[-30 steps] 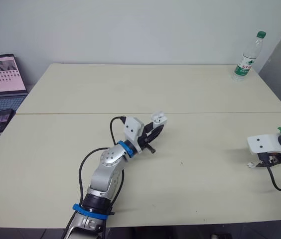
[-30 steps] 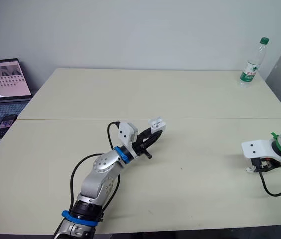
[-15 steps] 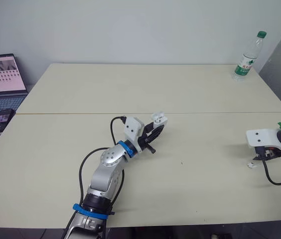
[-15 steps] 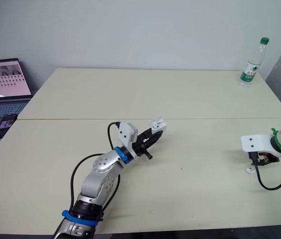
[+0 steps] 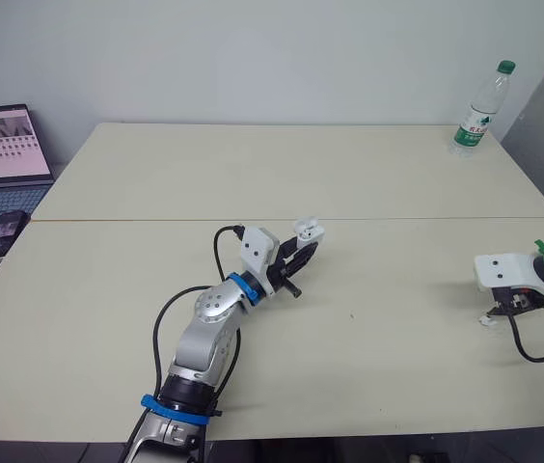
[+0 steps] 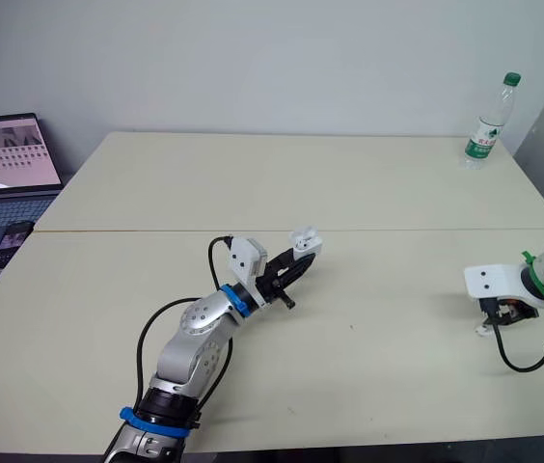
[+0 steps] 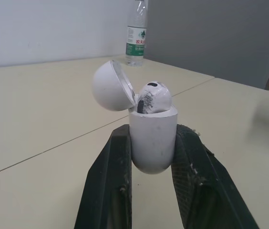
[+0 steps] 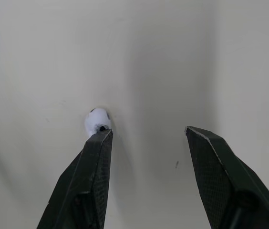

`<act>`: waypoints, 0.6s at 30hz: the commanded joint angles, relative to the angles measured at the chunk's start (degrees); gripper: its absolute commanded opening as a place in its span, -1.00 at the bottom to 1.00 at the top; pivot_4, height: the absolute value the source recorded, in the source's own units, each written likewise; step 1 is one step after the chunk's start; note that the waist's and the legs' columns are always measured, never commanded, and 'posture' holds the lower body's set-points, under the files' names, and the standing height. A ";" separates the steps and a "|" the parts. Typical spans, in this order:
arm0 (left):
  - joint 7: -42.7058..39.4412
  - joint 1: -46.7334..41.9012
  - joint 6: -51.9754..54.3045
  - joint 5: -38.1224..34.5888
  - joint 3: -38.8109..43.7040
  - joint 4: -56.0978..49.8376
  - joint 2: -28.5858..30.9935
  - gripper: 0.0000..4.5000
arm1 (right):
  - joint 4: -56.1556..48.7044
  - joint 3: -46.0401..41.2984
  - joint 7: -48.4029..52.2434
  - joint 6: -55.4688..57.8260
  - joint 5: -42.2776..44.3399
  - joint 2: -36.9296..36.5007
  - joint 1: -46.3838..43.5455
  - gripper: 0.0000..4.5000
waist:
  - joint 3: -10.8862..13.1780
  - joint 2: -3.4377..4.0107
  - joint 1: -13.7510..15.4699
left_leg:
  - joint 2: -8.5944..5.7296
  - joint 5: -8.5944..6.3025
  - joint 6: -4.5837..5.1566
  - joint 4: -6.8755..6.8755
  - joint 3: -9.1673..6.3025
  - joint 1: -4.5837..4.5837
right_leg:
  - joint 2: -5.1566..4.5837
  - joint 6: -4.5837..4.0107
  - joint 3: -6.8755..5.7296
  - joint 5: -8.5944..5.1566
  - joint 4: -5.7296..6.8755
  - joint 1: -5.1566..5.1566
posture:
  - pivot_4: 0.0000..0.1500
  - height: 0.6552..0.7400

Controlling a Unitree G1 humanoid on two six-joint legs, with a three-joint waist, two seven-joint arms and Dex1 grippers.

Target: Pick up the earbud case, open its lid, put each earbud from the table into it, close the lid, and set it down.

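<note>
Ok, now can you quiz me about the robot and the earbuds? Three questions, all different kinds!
1. True or false: the earbud case held in the left claw has its lid shut.
2. Pick one. The right claw is: A) open, B) shut on an earbud, C) holding a bottle.
3. Fill the gap: the loose earbud by the right claw lies on the ____.

Key: 1 false, the lid is open. 2 A. 3 table.

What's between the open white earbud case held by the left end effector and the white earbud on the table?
Nothing but bare beige tabletop between white earbud case and white earbud, seen in left eye view.
</note>
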 commanded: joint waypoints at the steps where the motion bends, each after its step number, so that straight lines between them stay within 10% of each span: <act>1: -0.10 -0.41 -1.34 0.11 -0.02 -1.32 -0.29 -0.67 | -2.32 -2.15 1.21 0.90 1.20 -1.76 0.82 0.11 | 0.00 0.00 0.01 | 0.00 0.00 0.00 0.00 -0.01 0.00 | 0.00 0.00 0.00 0.00 0.00 0.00 | 1.00 0.91; 18: -0.10 -0.55 -1.47 0.32 -0.11 -0.82 -0.50 -0.67 | -8.66 -3.99 5.23 6.82 4.62 -4.37 4.76 0.11 | 0.00 0.00 0.00 | 0.00 0.00 0.00 0.00 -0.01 0.00 | 0.00 0.00 0.00 0.00 0.00 0.00 | 1.00 0.91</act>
